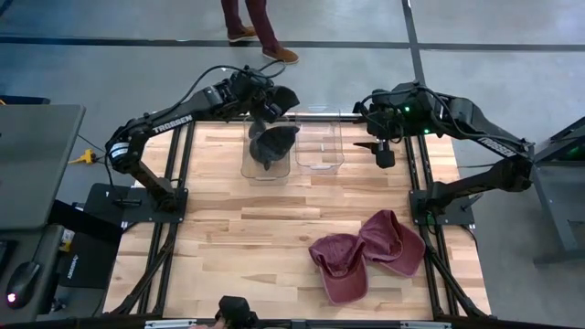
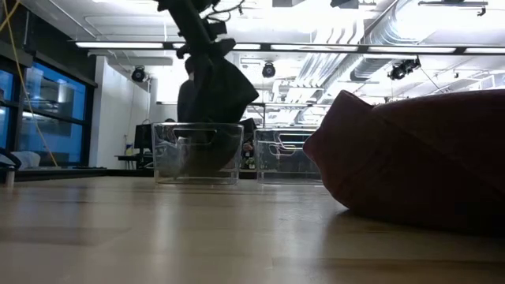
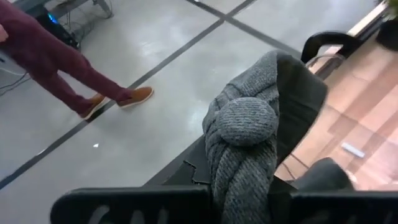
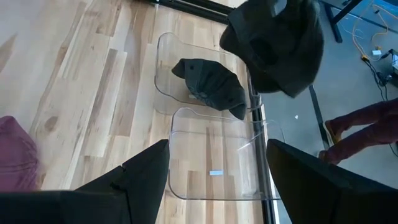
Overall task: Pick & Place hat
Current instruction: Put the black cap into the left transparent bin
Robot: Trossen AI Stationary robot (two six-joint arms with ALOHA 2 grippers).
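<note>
Above the left clear bin [image 1: 267, 155], left gripper [image 1: 271, 111] clamps a grey hat [image 1: 277, 102] (another already inside). Right gripper [image 1: 384, 151] spread wide, holding nothing.

Looking past the right gripper [image 4: 211, 180] onto two clear bins on a wooden table [image 4: 74, 81].

Dark fingers [image 4: 140, 177] spread wide at either side, framing the nearer clear bin [image 4: 214, 165], holding only a small pale label. Just beyond and touching it, a second clear bin [image 4: 171, 65] with a dark hat [image 4: 211, 84] lying crumpled inside. Above that, another dark hat [image 4: 277, 43] hanging in the air, its holder hidden. A maroon hat [image 4: 15, 155] at the edge on the wood. Off the table, grey floor with a person's maroon trouser leg [image 4: 367, 127] and a tan shoe.
</note>
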